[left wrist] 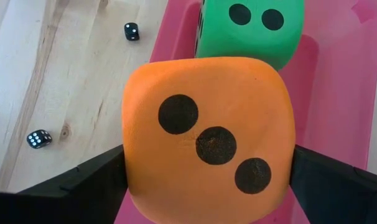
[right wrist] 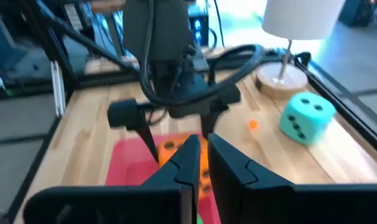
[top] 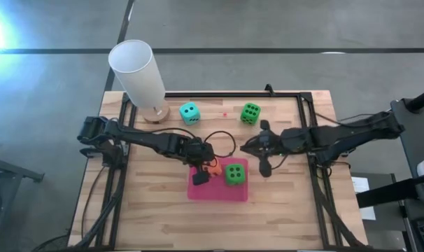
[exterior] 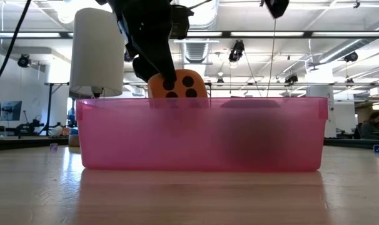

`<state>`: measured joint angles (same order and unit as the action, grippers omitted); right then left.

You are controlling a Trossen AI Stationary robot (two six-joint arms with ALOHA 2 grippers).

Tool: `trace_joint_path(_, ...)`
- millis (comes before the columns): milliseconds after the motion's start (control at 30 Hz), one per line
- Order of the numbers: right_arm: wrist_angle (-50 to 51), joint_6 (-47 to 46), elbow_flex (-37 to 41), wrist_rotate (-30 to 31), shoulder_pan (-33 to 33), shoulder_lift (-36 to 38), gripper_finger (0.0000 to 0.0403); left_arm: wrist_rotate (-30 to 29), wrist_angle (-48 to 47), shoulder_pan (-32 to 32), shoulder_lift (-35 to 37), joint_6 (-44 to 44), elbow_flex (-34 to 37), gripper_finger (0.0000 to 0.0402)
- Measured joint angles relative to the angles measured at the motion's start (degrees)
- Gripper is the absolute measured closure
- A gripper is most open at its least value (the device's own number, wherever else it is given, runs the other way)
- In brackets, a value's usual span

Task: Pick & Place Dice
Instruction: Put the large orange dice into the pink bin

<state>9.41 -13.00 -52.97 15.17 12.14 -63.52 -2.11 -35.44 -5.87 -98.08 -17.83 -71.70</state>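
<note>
My left gripper (top: 208, 169) is spread wide around the orange die (left wrist: 207, 143), held over the left part of the pink bin (top: 219, 193). A green die (top: 234, 173) lies inside the bin, just to the right of the orange one (exterior: 177, 86). A teal die (top: 189, 113) and a second green die (top: 250, 113) rest on the wooden table at the far side. My right gripper (top: 245, 147) hangs shut and empty in the air to the right of the bin, pointing at the left gripper. My left gripper pinches the orange die by two opposite sides (left wrist: 134, 171), one dark finger (left wrist: 89, 177) on each. The fingers come from above, slanting down from the table's left. The three-pip face is toward the wrist camera. The die shows above the bin's rim (exterior: 202, 101); the wall hides its underside.
A white lamp (top: 138, 73) on a round wooden base stands at the far left, next to the teal die. Two tiny black dice (left wrist: 131, 31) (left wrist: 38, 139) lie on the wood beyond the bin. A black frame (top: 306, 126) borders the table.
</note>
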Motion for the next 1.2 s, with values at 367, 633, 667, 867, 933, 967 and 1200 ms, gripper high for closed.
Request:
trace_joint_path(367,-22.4,1.4,9.2,-0.1,-0.4,-11.9,0.0376,1.0,0.1,0.0,0.0,0.3,0.0,0.0008)
trace_joint_path(633,-28.5,2.8,9.1,-0.2,-0.5,-19.4,0.0376,1.1,0.6,0.0,0.0,1.4,0.0,0.0003)
trace_joint_path(667,-28.8,3.0,8.8,-0.2,-0.6,-20.1,0.0376,1.1,0.8,0.0,0.0,1.4,0.0,0.0003)
trace_joint_path(867,-31.4,4.2,7.0,-0.3,-1.8,-25.2,0.0376,1.1,1.4,0.0,0.0,1.6,0.0,0.0008)
trace_joint_path(933,-31.5,4.6,5.7,-0.5,-1.7,-26.8,0.0376,1.1,1.4,0.0,0.0,1.6,0.0,0.0008)
trace_joint_path(967,-31.4,4.7,5.0,-0.9,-1.7,-27.6,0.0376,1.1,1.4,0.0,0.0,1.6,0.0,0.0007)
trace_joint_path(1200,-30.8,7.1,-0.5,-3.5,-1.7,-33.2,0.0376,1.1,1.6,0.0,0.0,1.5,0.0,0.0004)
